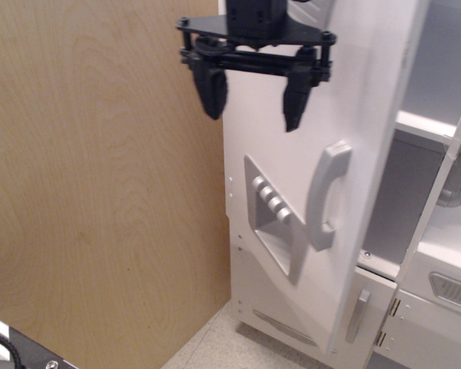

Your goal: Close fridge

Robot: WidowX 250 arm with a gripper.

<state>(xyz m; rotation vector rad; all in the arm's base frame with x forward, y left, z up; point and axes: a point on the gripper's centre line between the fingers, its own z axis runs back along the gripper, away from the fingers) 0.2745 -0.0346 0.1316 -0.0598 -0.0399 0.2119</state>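
The fridge is a tall white toy cabinet. Its large door (346, 92) stands partly swung in, still ajar, with a gap on the right showing a white shelf (419, 123). The door bears a grey vertical handle (325, 194) and a grey recessed dispenser panel (273, 211). My black gripper (252, 98) is open and empty, its fingers pointing down against the door's upper outer face, above the panel and handle. The shelf contents are hidden behind the door.
A plywood wall (100, 192) fills the left. The smaller lower door with a short grey handle (357, 315) sits under the fridge. A neighbouring white unit with a grey vent (453, 290) stands at the right. Speckled floor (215, 350) lies below.
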